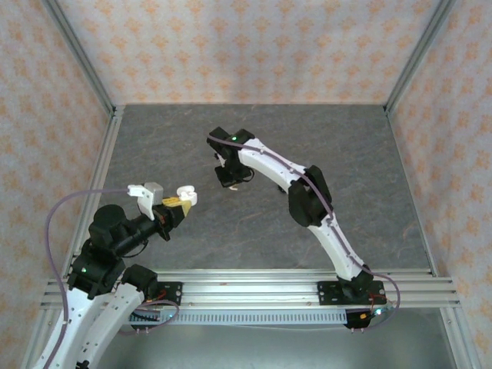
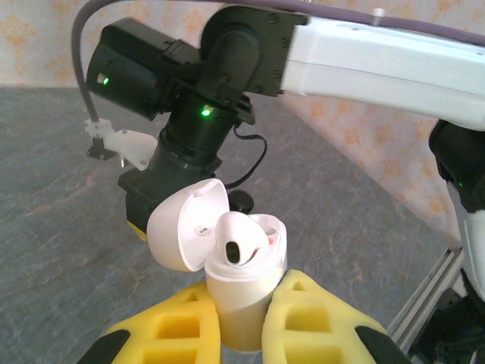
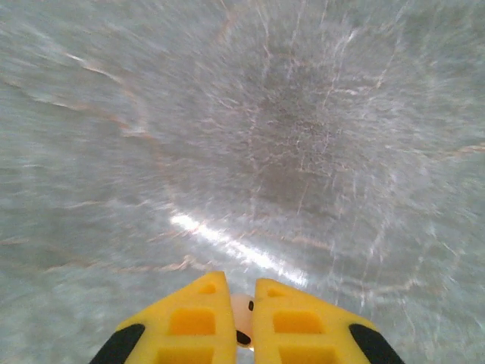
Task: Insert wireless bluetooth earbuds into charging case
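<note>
Earbud [image 3: 242, 317], pale, is pinched in the right gripper [image 3: 241, 282], at two o'clock from the charging case [image 2: 244, 296]. The left gripper [image 2: 246, 322] clamps that case with its lid tipped back, probably so its sockets face the approaching arm. A second earbud [image 2: 239, 243] sits inside.

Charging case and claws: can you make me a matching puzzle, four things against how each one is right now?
1 lid
2 left gripper
3 right gripper
4 earbud beside the lid

A shut on a small pale earbud
B swung open
C sitting in the charging case
D clamped on that case's body

Pairs: 1-B, 2-D, 3-A, 4-C
</note>
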